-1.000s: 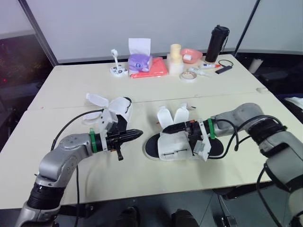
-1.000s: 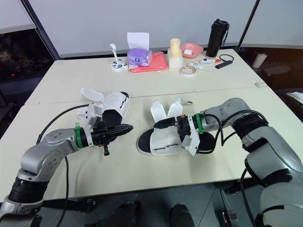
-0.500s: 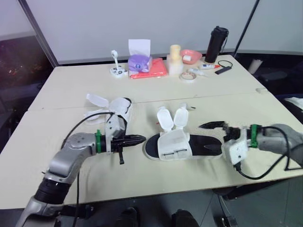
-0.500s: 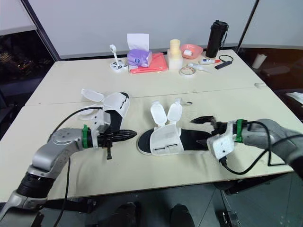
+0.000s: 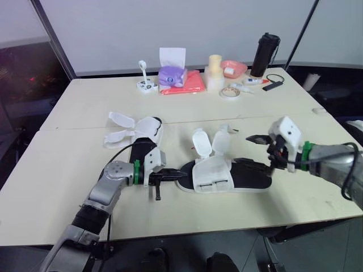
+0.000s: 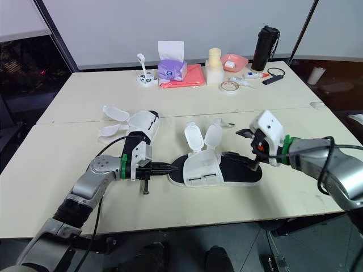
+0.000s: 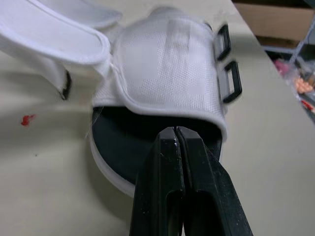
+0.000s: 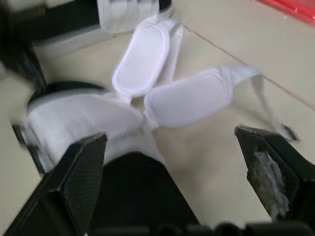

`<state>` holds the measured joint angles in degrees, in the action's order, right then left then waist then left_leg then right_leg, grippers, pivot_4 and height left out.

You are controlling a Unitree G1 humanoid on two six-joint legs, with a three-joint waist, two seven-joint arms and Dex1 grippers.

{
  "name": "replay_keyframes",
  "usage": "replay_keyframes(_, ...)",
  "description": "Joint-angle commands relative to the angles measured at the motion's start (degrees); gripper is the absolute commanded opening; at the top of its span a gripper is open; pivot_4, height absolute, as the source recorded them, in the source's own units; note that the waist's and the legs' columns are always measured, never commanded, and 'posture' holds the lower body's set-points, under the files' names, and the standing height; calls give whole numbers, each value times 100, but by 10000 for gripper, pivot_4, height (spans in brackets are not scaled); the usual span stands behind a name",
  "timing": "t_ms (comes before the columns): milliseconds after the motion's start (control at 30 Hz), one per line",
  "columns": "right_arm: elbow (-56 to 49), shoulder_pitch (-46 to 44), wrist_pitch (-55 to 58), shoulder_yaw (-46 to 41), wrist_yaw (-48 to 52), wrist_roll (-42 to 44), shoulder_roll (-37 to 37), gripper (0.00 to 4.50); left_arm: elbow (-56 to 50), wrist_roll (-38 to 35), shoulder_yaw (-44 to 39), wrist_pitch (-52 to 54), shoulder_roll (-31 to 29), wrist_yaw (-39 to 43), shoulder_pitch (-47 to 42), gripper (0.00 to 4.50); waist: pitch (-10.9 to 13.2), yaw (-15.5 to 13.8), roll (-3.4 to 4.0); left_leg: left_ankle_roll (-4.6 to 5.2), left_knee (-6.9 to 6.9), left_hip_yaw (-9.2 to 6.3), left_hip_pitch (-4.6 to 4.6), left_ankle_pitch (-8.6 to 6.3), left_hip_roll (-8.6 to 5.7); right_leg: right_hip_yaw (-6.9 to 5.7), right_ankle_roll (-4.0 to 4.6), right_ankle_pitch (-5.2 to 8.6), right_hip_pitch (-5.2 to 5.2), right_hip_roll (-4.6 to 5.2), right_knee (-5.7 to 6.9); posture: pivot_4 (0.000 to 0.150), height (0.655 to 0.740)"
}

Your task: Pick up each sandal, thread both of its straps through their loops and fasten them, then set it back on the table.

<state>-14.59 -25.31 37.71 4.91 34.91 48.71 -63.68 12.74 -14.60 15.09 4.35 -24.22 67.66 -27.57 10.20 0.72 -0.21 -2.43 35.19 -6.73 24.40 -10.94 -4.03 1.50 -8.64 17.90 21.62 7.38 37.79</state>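
Near sandal (image 5: 224, 177) is lying flat on the table (image 5: 68, 170), its toe pointing toward the robot's left and its two white straps (image 5: 199, 141) standing unfastened, folded up and away from the upper on its far side. The two black loops (image 7: 224, 42) on the upper's near side are sitting empty. The left gripper (image 7: 175, 135) is resting low at the toe end of the near sandal, its fingers clenched together on nothing, the tips pointing into the toe opening; whether they are touching the sole cannot be told. The right gripper (image 5: 252, 150) is hovering over the heel end of the near sandal, its fingers spread wide and grasping nothing. The far sandal (image 5: 142, 133) is lying behind the near sandal and to the robot's left, apart from it, its own straps splayed open. A black bottle (image 5: 265, 54) is standing well beyond the near sandal.
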Motion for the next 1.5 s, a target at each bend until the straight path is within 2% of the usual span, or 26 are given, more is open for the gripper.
replay_keyframes(33, 204, -569, 937, -409, -286, 393, 391, 44878, 156, 264, 126, -423, 80, 64, -151, 0, 1, -2, -3, 0, 0, 0, 0, 0, 0, -2, 0, 0, 0, 0, 0, 1500, 7400)
replay_keyframes(300, 1248, -1374, 2143, -452, -583, 136, 1358, 44878, 575, 523, 272, -737, 381, 38, -272, 0, 1, 0, -4, 0, 1, 0, 1, 0, -3, -10, -1, 0, -4, 0, -2, 1500, 7400)
replay_keyframes(567, 2809, -1939, 2392, -618, -582, -399, 2300, 44878, 731, 621, 259, -822, 562, 26, -358, 0, 1, 15, -3, 1, 0, 1, 0, 0, -5, -11, -2, -1, -3, -2, 2, 1500, 7400)
replay_keyframes(800, 3475, -2465, 2498, -888, -641, -666, 2933, 44878, 702, 654, 272, -793, 560, 63, -316, 0, 1, 19, -3, 0, 1, 0, 1, 0, -6, -11, -3, -1, 1, -3, 10, 1500, 7400)
replay_keyframes(1267, 4897, -3378, 2163, -2405, -1178, -565, 4080, 44878, 628, 698, 260, -765, 579, 4, -240, 0, 0, 34, -1, 0, 0, 0, 0, 0, -5, -10, -3, -1, 6, -5, 20, 1500, 7400)
replay_keyframes(1500, 4864, -3641, 2210, -2989, -1281, -311, 4309, 44878, 636, 700, 255, -772, 596, -34, -245, 0, 0, 24, -1, 0, 0, 0, 0, 1, -6, -10, -3, -1, 6, -5, 21, 1500, 7400)
